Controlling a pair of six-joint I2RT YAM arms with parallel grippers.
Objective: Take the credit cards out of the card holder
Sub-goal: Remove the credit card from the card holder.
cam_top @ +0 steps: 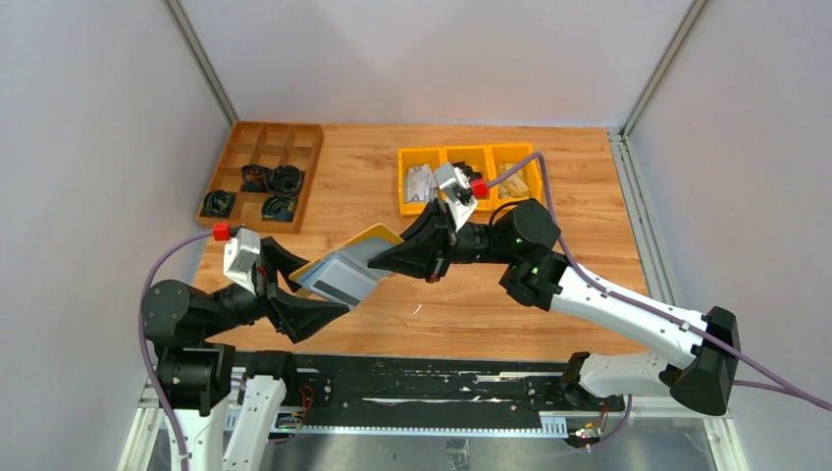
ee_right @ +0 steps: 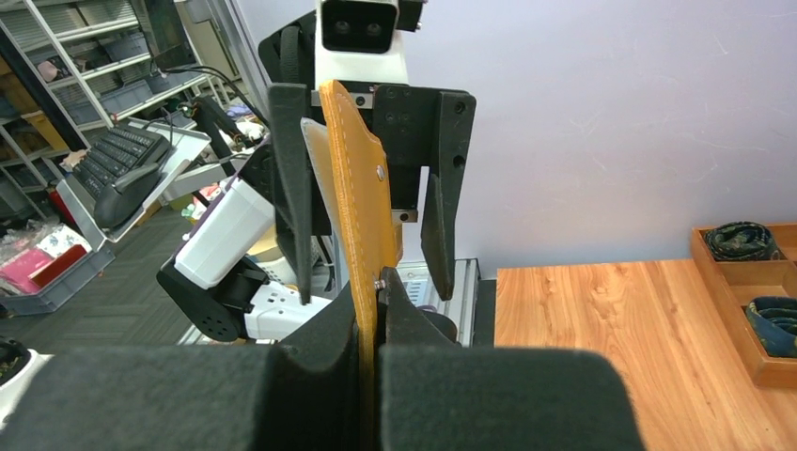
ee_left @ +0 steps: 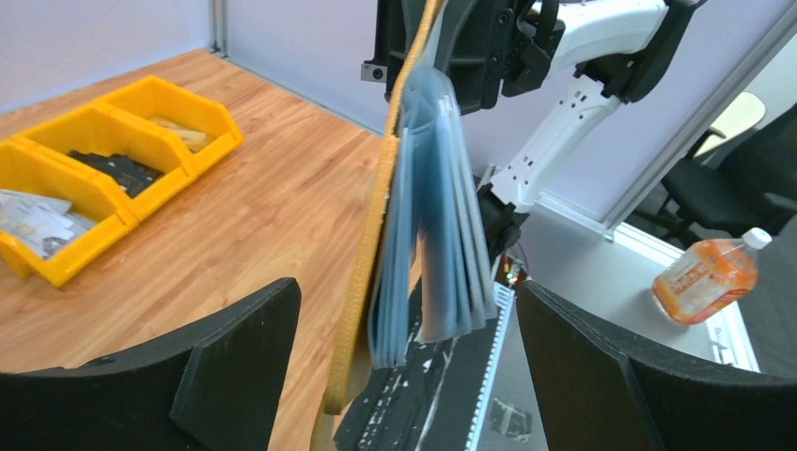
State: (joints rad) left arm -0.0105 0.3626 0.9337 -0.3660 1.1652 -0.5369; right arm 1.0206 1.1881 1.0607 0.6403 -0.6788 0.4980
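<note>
bottle (ee_left: 705,279) label unreadable, no legible text elsewhere

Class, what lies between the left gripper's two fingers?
The card holder, edge-on with its grey-blue sleeves fanned out, held up by the right gripper. The left wrist view shows it.

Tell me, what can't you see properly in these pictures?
- The credit cards: in the left wrist view the card holder is blurred and edge-on, so I cannot tell if any are inside.
- The card holder, right wrist view: its near end is hidden between the shut fingers of the right tool.
- The yellow bins, top view: contents too small, and the right arm covers part.
</note>
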